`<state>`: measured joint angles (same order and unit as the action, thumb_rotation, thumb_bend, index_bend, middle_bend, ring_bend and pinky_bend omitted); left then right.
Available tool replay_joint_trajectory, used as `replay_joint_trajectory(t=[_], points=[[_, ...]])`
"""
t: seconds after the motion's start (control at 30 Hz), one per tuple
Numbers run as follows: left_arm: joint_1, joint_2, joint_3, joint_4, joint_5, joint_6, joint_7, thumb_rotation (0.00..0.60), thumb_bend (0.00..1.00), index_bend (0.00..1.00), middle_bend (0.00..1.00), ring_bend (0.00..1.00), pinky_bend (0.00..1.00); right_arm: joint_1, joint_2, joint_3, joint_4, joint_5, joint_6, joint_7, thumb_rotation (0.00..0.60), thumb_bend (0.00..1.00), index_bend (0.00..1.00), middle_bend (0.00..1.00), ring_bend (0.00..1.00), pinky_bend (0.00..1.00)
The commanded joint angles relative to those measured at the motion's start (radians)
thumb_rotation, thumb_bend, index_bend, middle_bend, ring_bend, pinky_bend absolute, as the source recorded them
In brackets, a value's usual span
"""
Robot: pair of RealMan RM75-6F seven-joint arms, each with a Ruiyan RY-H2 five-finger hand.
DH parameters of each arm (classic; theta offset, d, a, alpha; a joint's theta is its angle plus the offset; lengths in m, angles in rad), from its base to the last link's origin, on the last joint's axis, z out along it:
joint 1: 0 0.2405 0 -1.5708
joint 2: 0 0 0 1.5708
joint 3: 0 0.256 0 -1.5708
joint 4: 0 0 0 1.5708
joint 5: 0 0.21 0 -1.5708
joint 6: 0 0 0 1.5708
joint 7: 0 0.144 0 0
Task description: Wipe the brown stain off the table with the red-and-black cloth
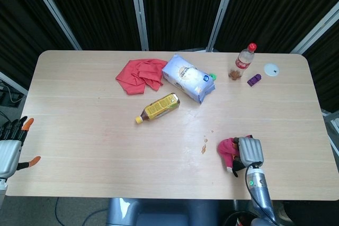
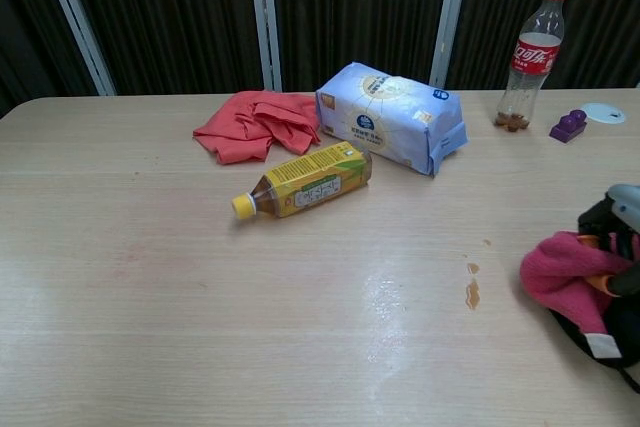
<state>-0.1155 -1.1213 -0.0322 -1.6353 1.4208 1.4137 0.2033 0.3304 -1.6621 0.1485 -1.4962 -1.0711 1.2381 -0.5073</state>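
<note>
Wooden table [image 1: 79, 104] bearing brown stain [image 1: 203, 149], tea bottle [image 1: 159, 107].

Your robot's right hand [image 1: 249, 152] wears a pale grey shell on its back, over black fingers, on a slim grey wrist bearing a small green light. Your left hand [image 1: 10, 146], also grey-backed, shows black fingers [image 1: 16, 127] with orange tips.
</note>
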Motion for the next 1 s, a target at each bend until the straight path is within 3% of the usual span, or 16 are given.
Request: replay_joint_trajectory(t=[0.03, 0.33, 0.57, 0.8, 1.0], points=[[0.0, 0.0, -0.001, 0.001, -0.003, -0.002, -0.001, 0.556, 0.0, 0.0, 0.0, 0.0, 0.0, 0.029, -0.04, 0.018, -0.023, 0.005, -0.003, -0.036, 0.6, 0.38, 0.76, 0.68, 0.59, 0.77], [0.0, -0.001, 0.0, 0.001, -0.005, -0.003, 0.002, 0.558, 0.0, 0.0, 0.0, 0.0, 0.0, 0.105, -0.21, 0.02, -0.001, 0.02, -0.022, -0.141, 0.6, 0.38, 0.76, 0.68, 0.59, 0.77], [-0.001, -0.002, -0.002, 0.001, -0.014, -0.008, 0.001, 0.559, 0.0, 0.0, 0.0, 0.0, 0.0, 0.147, -0.285, 0.032, 0.034, 0.019, -0.029, -0.179, 0.6, 0.38, 0.76, 0.68, 0.59, 0.77], [-0.001, -0.002, -0.004, 0.002, -0.014, -0.007, -0.002, 0.56, 0.0, 0.0, 0.0, 0.0, 0.0, 0.169, -0.285, 0.057, 0.107, 0.028, -0.038, -0.183, 0.6, 0.38, 0.76, 0.68, 0.59, 0.77], [-0.001, -0.002, -0.008, -0.001, -0.02, -0.003, -0.006, 0.563, 0.0, 0.0, 0.0, 0.0, 0.0, 0.175, -0.225, 0.088, 0.193, 0.045, -0.052, -0.167, 0.6, 0.38, 0.76, 0.68, 0.59, 0.77]])
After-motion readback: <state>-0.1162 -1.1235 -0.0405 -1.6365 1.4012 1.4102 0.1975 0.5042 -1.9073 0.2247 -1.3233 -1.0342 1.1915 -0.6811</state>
